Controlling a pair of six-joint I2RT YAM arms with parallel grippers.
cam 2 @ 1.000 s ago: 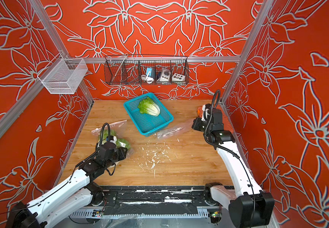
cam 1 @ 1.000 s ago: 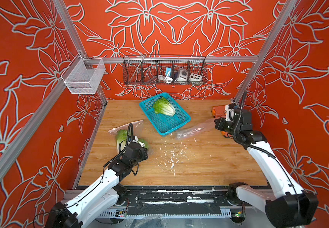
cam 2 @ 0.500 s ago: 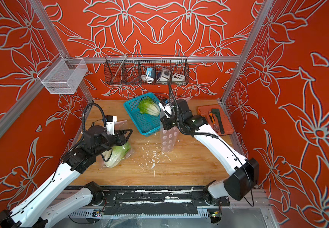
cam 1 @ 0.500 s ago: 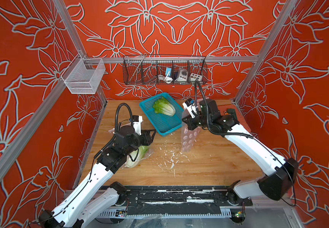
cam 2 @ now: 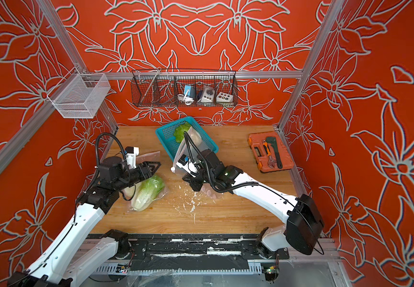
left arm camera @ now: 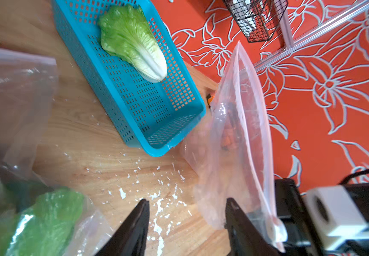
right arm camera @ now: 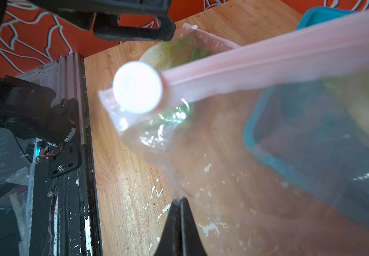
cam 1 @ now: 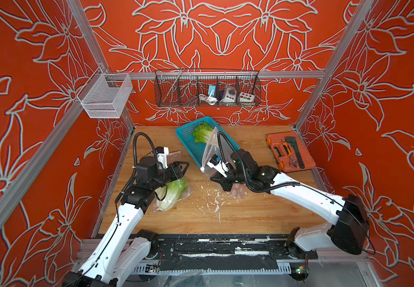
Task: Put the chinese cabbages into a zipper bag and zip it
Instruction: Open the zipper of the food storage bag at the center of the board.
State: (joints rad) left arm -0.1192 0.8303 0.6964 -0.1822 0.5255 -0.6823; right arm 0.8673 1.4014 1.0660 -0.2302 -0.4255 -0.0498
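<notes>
Two grippers, two clear pink-zippered plastic zipper bags (left arm camera: pixel 245 137).
Right gripper (right arm camera: pixel 180 200) clenched on one bag; left gripper (left arm camera: pixel 186 200) released. Two green-white chinese cabbages lie bagged behind its fingers, another ahead in a blue perforated basket (left arm camera: pixel 157 106).

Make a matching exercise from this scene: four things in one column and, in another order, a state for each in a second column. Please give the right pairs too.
Things
1. left gripper
2. right gripper
3. blue basket
4. orange tool case

States
a. shut on a zipper bag
b. carries hand tools
c. open, nothing between the jaws
d. holds one cabbage

Pairs: 1-c, 2-a, 3-d, 4-b
</notes>
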